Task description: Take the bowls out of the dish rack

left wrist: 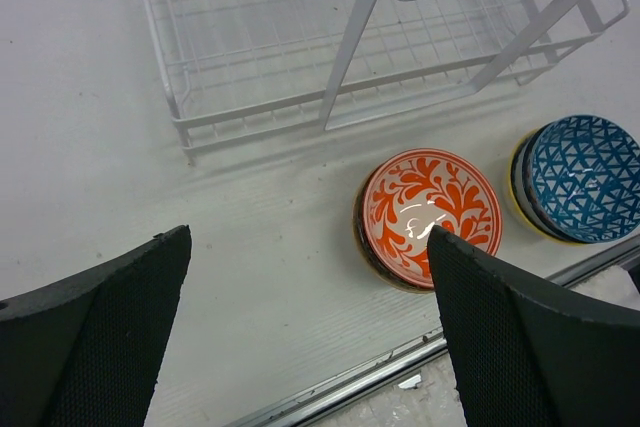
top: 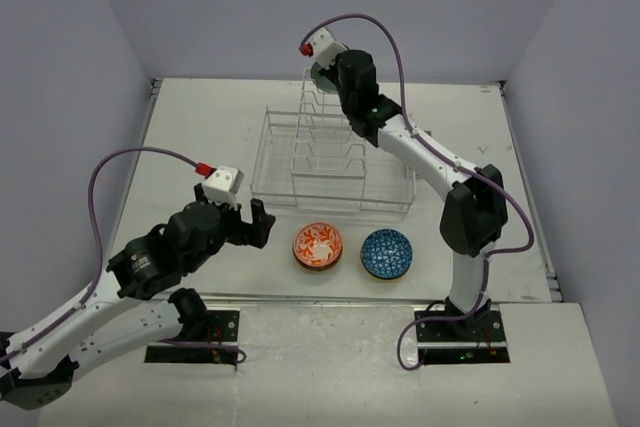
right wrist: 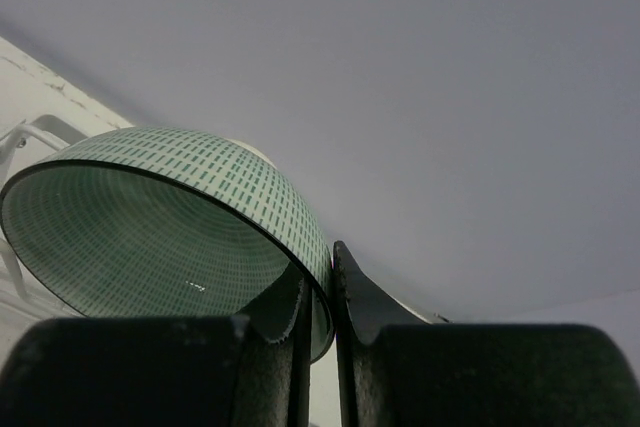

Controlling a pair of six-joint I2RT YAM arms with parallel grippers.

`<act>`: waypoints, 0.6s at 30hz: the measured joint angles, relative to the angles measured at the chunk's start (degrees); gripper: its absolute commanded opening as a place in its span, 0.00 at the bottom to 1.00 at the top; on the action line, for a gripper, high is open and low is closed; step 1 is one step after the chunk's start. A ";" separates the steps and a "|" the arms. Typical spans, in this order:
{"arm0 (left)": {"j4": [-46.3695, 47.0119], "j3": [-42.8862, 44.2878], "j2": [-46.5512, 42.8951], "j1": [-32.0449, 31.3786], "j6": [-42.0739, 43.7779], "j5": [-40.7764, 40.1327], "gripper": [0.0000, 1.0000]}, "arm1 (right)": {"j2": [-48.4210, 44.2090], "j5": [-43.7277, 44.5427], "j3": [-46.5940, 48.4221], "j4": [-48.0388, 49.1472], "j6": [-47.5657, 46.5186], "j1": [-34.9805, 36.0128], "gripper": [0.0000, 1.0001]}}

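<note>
**Op:** L claw status?

**Spotter:** Your left gripper (left wrist: 305, 247) is spread wide, nothing btwn the pads (left wrist: 120, 337). It hovers over the table (left wrist: 80, 147), just short of the dish rack (left wrist: 300, 77). The orange-red bowl (left wrist: 430, 212) sits on the table in front of the rack, partly under your R pad in the wrist cam. The blue mosaic bowl (left wrist: 583, 177) is just beside it to the right, a narrow gap btwn them. A yellow edge shows under the blue one.

**Op:** And R side?

**Spotter:** Your right gripper (right wrist: 318, 267) is raised over the rack's far end. Jaws are nearly together, pinching the rim of a pale green bowl (right wrist: 150, 227) w/ a dash pattern, one finger inside and one outside. The bowl's tilted, its opening towards the wrist cam. Can't tell if it touches the rack wire.
</note>
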 measured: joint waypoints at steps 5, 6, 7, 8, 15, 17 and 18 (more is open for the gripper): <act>0.04 -0.33 -1.68 0.00 -0.02 -1.11 1.00 | -0.02 -5.07 -2.49 4.04 -0.57 -1.68 0.00; 0.09 -0.33 -1.97 0.00 -0.02 -1.25 1.00 | -0.11 -6.29 -2.84 4.70 -0.63 -2.03 0.00; 0.15 -0.35 -2.27 0.00 -0.02 -1.36 1.00 | -0.13 -7.54 -3.15 5.22 -0.68 -2.45 0.00; 0.24 -0.42 -2.54 0.00 -0.02 -1.55 1.00 | -0.13 -8.55 -3.23 5.49 -0.68 -2.80 0.00; 0.55 -1.36 -2.91 0.00 -0.02 -2.21 1.00 | -0.74 -12.41 -4.09 6.14 -0.61 -3.91 0.00; 0.70 -1.38 -2.95 0.00 -0.02 -2.40 1.00 | -1.27 -13.11 -4.42 6.12 -0.59 -4.02 0.00; 0.70 -1.40 -2.95 0.00 -0.02 -2.51 1.00 | -1.42 -13.31 -4.55 6.14 -0.55 -4.09 0.00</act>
